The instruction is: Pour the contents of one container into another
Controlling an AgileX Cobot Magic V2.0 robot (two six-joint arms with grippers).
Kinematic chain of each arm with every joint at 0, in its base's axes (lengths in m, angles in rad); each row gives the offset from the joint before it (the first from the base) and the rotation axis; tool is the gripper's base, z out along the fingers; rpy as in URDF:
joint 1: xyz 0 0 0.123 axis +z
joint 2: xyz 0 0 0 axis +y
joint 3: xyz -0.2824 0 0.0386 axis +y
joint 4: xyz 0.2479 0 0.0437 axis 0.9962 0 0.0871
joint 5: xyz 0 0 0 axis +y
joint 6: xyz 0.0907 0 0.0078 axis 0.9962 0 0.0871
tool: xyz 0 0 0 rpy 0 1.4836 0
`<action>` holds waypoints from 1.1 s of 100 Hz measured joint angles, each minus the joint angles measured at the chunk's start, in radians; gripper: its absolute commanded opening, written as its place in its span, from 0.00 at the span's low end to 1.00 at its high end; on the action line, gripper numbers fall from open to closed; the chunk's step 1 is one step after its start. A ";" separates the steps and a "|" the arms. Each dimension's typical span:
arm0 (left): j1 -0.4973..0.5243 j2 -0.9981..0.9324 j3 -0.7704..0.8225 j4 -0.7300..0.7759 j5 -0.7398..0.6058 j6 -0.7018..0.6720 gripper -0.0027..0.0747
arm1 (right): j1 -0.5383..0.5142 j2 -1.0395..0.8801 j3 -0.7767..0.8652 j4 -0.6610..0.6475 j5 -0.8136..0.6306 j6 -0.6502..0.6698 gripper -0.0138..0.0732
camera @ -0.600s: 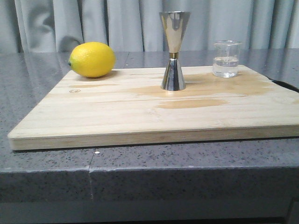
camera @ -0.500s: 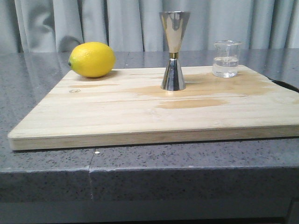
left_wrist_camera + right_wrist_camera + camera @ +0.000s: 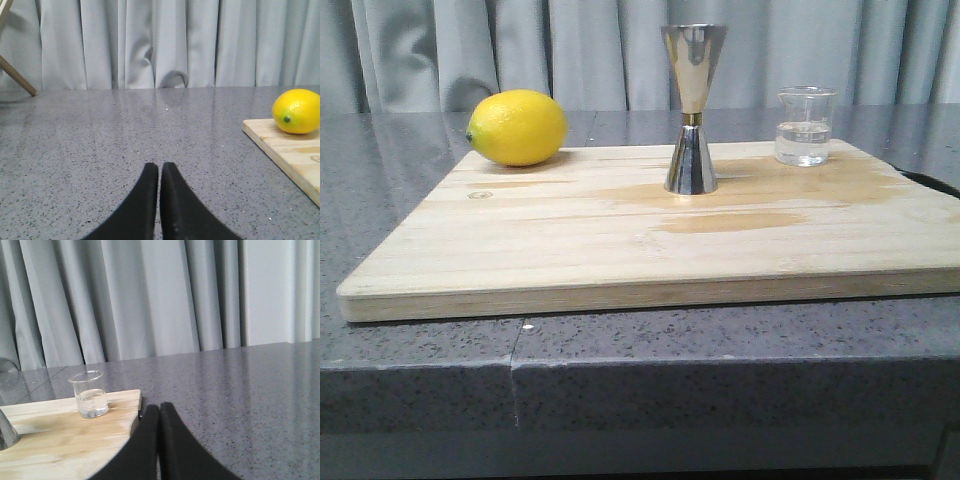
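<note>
Your left gripper [image 3: 159, 172] rests low over the bare grey counter [image 3: 125, 130], its two black fingers pressed together with nothing between them. It sits off the left edge of the board [image 3: 290, 150], with the lemon [image 3: 298, 111] ahead and to its right.

On the board [image 3: 620, 250] in the front view, you have the lemon [image 3: 518, 127] at the far-left corner, lying on its side. The jigger [image 3: 692, 108] stands upright near the middle of the far half, well apart from the lemon. Darker wet-looking patches mark the wood around and in front of its foot. To its right, near the far-right corner, the beaker [image 3: 806, 126] stands upright with clear liquid filling roughly its lower half. It is apart from the jigger, not touching.

Your right gripper [image 3: 159, 412] is off the board's right edge, fingers closed tight and empty. The beaker [image 3: 90, 394] stands ahead of it and to its left, near the board's corner. Only the right gripper's fingertips show in the front view.
</note>
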 measured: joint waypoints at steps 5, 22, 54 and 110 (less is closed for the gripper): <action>0.000 0.000 0.000 0.000 0.000 0.000 0.01 | 0.000 0.000 0.000 0.000 0.000 0.000 0.07; 0.000 0.000 0.000 0.000 0.000 0.000 0.01 | 0.000 0.000 0.000 0.000 0.000 0.000 0.07; 0.000 0.000 0.000 -0.007 0.000 0.000 0.01 | 0.000 0.000 0.000 0.000 -0.076 0.000 0.07; 0.000 0.000 0.000 -0.068 -0.007 0.000 0.01 | 0.000 0.000 0.000 0.000 -0.169 0.011 0.07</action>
